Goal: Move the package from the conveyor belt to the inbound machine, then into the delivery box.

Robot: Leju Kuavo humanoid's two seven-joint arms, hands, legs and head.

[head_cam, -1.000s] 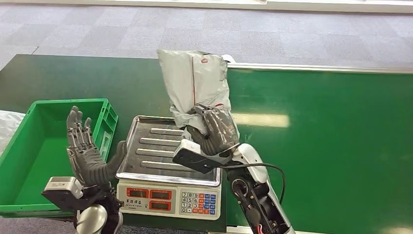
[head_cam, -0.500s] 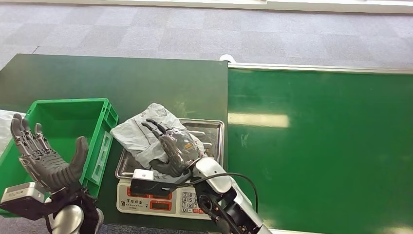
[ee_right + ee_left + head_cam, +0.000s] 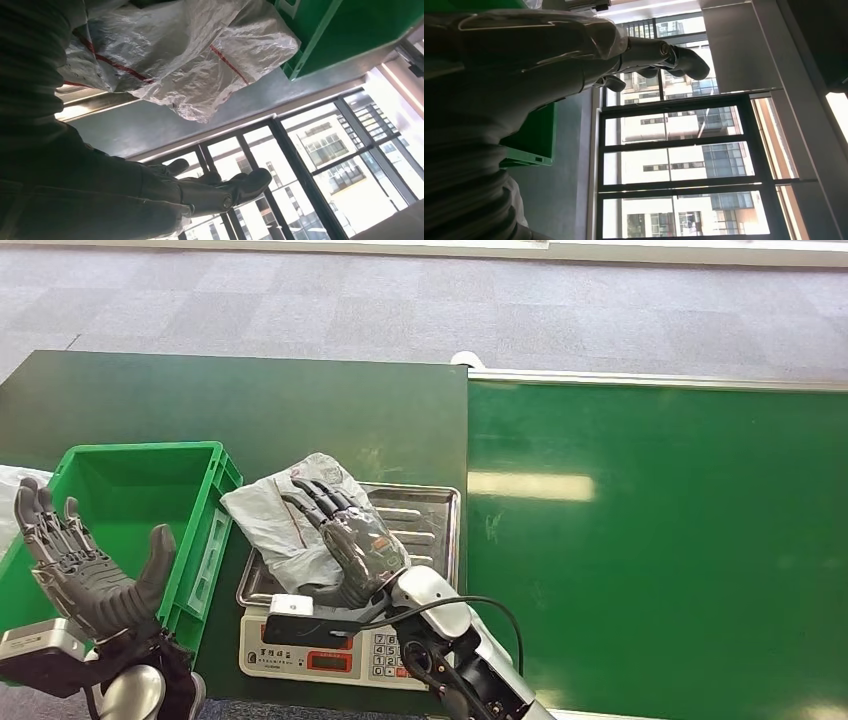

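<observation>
Resting spread-fingered right hand (image 3: 352, 545) atop package (image 3: 285, 520) overhanging scale (image 3: 430, 515) left edge; it has let go, leaving the package on the scale; left hand (image 3: 85, 565) open, empty.

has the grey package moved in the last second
Yes. The grey package was held upright above the far edge of the scale tray; now it lies across the tray's left side, overhanging toward the green box, with the right hand over it.
</observation>
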